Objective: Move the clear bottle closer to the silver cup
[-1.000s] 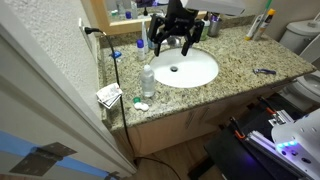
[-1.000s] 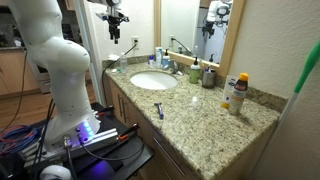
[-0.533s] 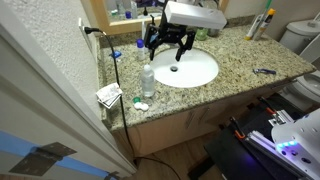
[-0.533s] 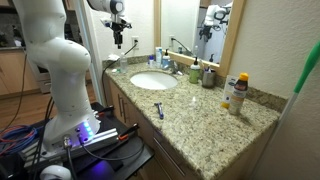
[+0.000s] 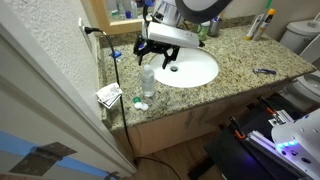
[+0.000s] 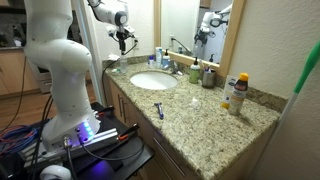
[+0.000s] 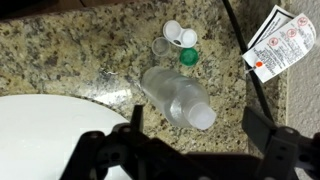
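Gripper [image 5: 154, 58] has shifted above clear bottle [image 7: 175, 96], jaws seemingly spread.

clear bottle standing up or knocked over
Upright: the clear bottle stands on its base beside the sink, narrow end pointing up.

The sink [image 7: 50, 130] runs off the wrist view's edge.

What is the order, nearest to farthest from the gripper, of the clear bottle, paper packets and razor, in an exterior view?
1. Clear bottle, just below the gripper.
2. Paper packets, by the counter edge.
3. Razor, beyond the sink.
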